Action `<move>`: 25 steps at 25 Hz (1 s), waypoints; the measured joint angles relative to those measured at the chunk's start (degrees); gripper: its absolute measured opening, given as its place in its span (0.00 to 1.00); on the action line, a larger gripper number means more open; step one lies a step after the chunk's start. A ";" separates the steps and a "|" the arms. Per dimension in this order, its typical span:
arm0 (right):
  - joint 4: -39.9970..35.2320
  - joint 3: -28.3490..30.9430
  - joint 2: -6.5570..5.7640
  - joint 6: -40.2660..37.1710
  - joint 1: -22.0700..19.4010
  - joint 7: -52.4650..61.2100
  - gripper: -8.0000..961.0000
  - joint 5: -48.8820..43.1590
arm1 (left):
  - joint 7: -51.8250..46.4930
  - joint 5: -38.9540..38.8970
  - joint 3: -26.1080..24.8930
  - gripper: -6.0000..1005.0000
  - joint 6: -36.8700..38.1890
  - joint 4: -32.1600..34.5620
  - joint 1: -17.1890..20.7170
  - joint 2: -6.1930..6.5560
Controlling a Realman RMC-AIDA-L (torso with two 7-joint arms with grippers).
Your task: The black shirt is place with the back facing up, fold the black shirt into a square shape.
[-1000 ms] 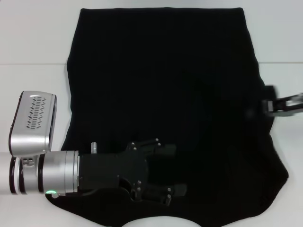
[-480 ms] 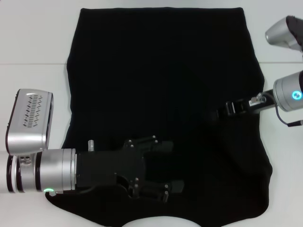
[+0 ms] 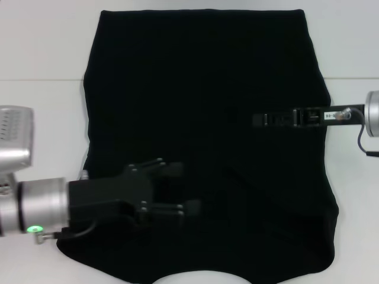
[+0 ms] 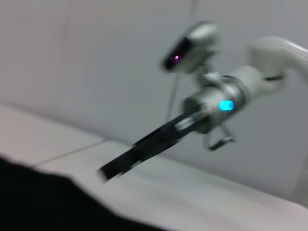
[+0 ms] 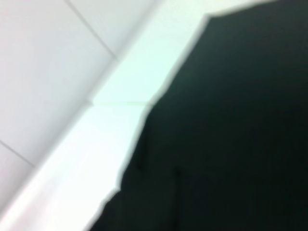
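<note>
Shirt (image 3: 207, 118) flat on table (image 3: 41, 118); left gripper (image 3: 177, 189) over its near-left part, right gripper (image 3: 260, 119) over its right side.

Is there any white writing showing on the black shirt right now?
No, the black shirt shows only plain black cloth in the head view.

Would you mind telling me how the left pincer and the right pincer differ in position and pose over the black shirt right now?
The left pincer sits low over the near-left part of the black shirt, while the right pincer reaches in from the right edge, farther from the robot. The left shows its fingers spread apart; the right appears edge-on as a thin bar, so its opening cannot be judged. Both point inward over the shirt.
</note>
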 joint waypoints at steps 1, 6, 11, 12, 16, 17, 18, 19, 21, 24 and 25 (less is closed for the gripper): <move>0.25 -0.01 0.23 -0.35 -1.19 -2.53 0.60 2.49 | -2.01 0.21 -0.02 0.94 -0.17 1.20 0.67 0.18; 4.33 -0.05 0.64 -1.67 -4.82 -14.05 0.74 13.73 | -7.79 5.06 -2.58 0.95 -1.50 7.84 4.07 0.73; 6.58 -0.05 0.65 -2.96 -5.09 -18.74 0.84 17.09 | -5.00 12.35 -7.23 0.95 -4.13 15.16 7.23 0.11; 6.72 -0.05 0.65 -2.84 -4.94 -18.63 0.86 17.10 | -4.71 12.87 -7.29 0.95 -4.65 15.73 7.45 -0.01; 7.11 -0.05 0.67 -2.48 -4.25 -18.38 0.93 17.25 | -3.54 16.40 -7.36 0.94 -7.97 19.72 8.66 -0.61; 7.12 0.00 0.68 -2.43 -4.08 -18.38 0.94 17.30 | -3.17 17.20 -7.38 0.94 -8.36 20.40 8.87 -0.64; 7.12 0.10 0.68 -2.42 -3.94 -18.37 0.96 17.32 | -2.83 17.73 -7.44 0.94 -8.56 20.92 9.00 -0.66; 7.16 0.22 0.68 -2.38 -3.81 -18.36 0.97 17.34 | -2.38 18.18 -7.56 0.94 -8.62 21.34 9.12 -0.66; 7.48 0.42 0.72 -2.15 -3.44 -18.34 0.97 17.37 | -1.65 19.36 -7.89 0.94 -8.70 22.32 9.42 -0.69; 7.83 0.51 0.76 -1.29 -3.20 -18.34 0.97 17.39 | -1.57 21.23 -8.11 0.95 -8.31 23.77 9.77 -0.82; 7.88 0.52 0.76 -0.92 -3.16 -18.34 0.97 17.40 | -1.59 21.32 -8.11 0.95 -8.26 23.89 9.83 -0.84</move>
